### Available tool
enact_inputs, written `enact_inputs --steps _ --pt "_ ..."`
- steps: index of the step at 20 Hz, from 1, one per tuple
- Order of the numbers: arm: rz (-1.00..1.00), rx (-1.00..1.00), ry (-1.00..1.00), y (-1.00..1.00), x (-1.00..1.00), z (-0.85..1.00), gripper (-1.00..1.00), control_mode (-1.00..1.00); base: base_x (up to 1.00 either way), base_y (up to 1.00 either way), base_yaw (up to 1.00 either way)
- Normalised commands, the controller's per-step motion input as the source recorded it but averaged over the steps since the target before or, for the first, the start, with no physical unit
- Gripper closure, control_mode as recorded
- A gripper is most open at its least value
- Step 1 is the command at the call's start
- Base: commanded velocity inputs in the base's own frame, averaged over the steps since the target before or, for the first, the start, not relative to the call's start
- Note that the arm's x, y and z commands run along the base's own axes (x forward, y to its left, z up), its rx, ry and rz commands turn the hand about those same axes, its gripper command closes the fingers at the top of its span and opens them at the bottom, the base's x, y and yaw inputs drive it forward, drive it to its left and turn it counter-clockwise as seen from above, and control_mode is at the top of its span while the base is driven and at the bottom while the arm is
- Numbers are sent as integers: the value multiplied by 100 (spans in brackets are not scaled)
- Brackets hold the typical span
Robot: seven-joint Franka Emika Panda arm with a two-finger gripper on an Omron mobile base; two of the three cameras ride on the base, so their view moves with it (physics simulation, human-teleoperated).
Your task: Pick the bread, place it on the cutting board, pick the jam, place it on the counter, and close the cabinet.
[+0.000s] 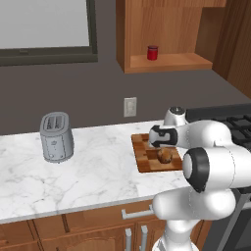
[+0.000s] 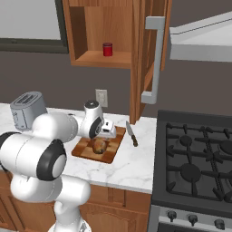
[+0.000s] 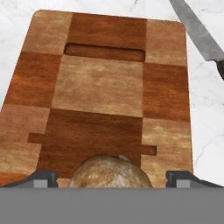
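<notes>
My pincer (image 3: 112, 178) stands apart just above the bread (image 3: 110, 173) lying on the cutting board (image 3: 105, 87), so I should come straight down without nudging it.

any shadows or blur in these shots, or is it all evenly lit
Hand view: sharp, with no blocky dark shadow on the board by the bread. Left base view: even light, no glare on the counter. Right base view: cabinet interior slightly dimmer.

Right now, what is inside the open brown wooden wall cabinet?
On the shelf of the brown wooden wall cabinet stands one small red jam jar with a dark lid. The space higher up is cut off by the picture edge, so it cannot be judged.
</notes>
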Motion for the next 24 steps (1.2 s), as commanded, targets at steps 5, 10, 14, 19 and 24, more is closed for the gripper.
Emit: enact_inputs --steps 5,10,14,19,24 --pt "0 0 -13 0 -1 19 -100 -100 0 0 0" --pt "0 0 -20 0 -5 21 -100 -100 0 0 0" --pt "0 0 -21 0 -1 18 -100 -100 0 0 0" --pt "0 0 -21 0 0 17 -100 -100 0 0 0" --pt "0 0 -23 0 0 17 -100 -100 0 0 0"
